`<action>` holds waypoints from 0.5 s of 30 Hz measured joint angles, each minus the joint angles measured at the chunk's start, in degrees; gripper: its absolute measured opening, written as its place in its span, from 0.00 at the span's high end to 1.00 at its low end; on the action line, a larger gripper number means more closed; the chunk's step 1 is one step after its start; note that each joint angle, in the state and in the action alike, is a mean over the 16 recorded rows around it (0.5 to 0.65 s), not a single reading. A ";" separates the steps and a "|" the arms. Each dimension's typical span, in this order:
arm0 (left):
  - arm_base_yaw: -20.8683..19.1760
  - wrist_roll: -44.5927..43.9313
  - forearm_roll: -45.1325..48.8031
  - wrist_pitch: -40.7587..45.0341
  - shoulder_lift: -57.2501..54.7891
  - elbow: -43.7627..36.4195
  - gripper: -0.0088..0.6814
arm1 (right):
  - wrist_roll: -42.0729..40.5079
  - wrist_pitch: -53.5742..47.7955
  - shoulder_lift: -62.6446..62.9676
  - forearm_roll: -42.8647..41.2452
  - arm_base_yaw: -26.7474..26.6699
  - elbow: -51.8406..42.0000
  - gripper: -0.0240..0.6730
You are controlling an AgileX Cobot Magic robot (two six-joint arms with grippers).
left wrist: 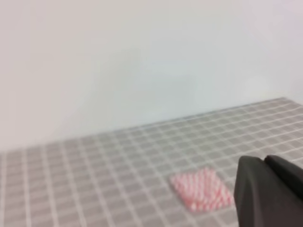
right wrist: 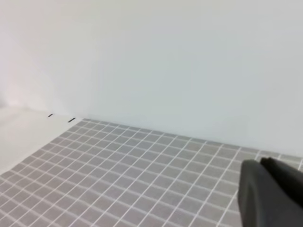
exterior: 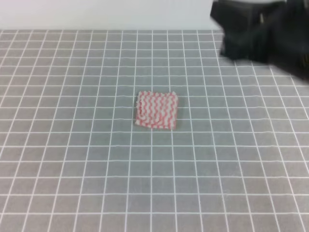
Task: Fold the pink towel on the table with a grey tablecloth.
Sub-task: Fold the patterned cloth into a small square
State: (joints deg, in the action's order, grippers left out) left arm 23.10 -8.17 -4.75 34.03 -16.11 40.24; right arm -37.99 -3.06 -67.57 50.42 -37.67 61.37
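A plain white wall (exterior: pixel 96 14) stands along the far edge of the scene in the high view, bare and unmarked. The left wrist view shows the same pale wall (left wrist: pixel 142 61) filling the upper part of the picture. In the right wrist view the wall (right wrist: pixel 165 61) rises at the back, and at the left lies a smooth white surface (right wrist: pixel 23 132) with two short dark marks (right wrist: pixel 60 117) near its far end.

One pink towel (exterior: pixel 156 110) lies on one bench (exterior: pixel 72 159) covered with a gridded grey cloth. One dark robot arm (exterior: pixel 260 31) shows in the exterior high view.
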 joint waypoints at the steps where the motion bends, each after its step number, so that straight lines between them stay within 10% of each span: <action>1: 0.00 1.08 0.75 0.81 2.30 -1.14 0.99 | -0.19 2.09 1.56 0.07 -1.17 -2.15 0.99; 15: 0.00 7.22 5.33 14.41 12.14 -6.96 0.99 | -9.12 18.32 16.29 8.00 -9.88 -21.13 0.99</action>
State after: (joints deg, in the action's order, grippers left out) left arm 23.10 -0.95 0.58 48.44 -3.97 33.29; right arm -47.11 15.26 -51.28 58.42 -47.55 40.25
